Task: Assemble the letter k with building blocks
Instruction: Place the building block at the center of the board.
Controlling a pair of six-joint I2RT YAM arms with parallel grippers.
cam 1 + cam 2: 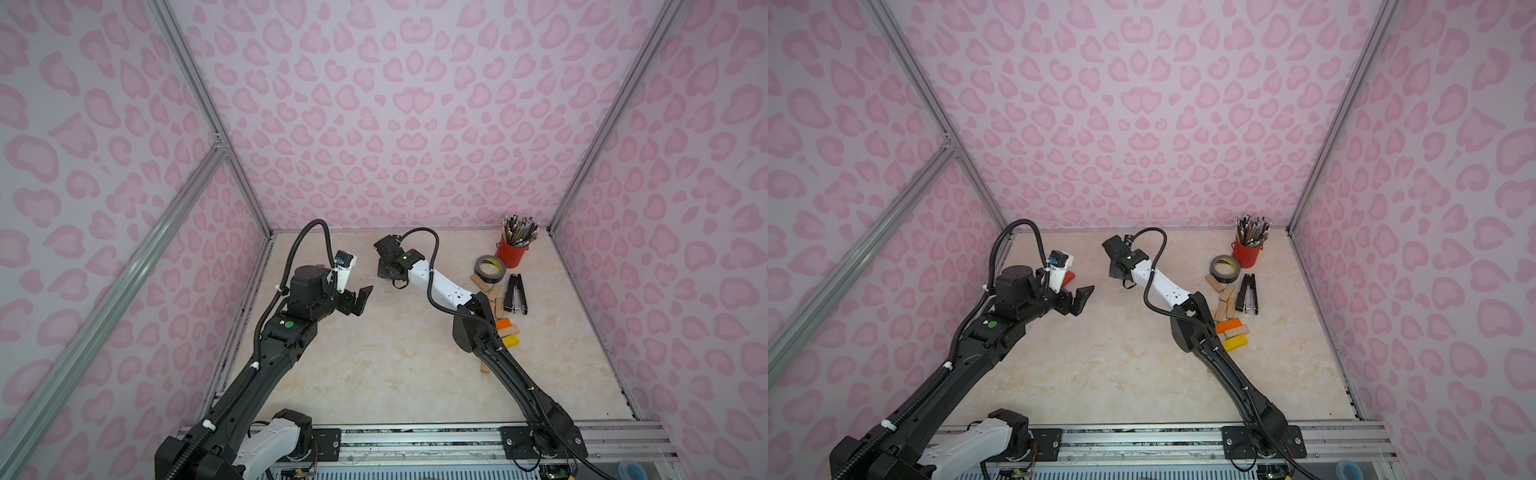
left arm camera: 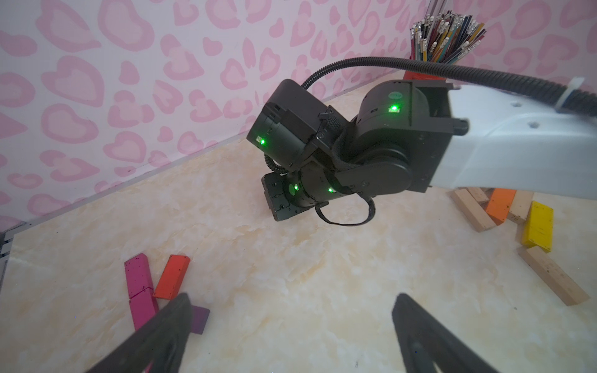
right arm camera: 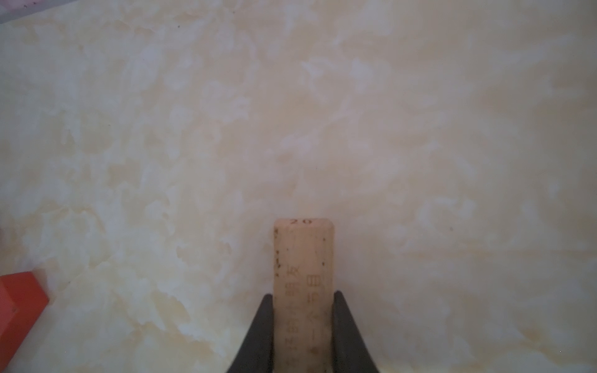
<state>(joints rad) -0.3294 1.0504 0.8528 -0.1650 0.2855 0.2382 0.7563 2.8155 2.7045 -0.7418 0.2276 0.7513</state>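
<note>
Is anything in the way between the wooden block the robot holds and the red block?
Nothing visible: only bare table lies between the wooden block in the right gripper and the red block. The open left gripper hangs close beside that path.

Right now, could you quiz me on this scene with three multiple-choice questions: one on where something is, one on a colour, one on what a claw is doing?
1. Where does the red pencil cup stand?
A. front middle
B. far corner on the robot's right
C. far corner on the robot's left

2. What colour is the block in the right claw?
A. yellow
B. purple
C. plain light wood

3. How is the left claw?
A. open, nothing in it
B. shut on nothing
C. shut, holding something

Answers:
1 B: both top views show it by the back wall, just beyond the tape roll.
2 C: the right wrist view shows pale wood between the jaws.
3 A: the left wrist view shows the jaws wide apart with only bare surface between them.
</note>
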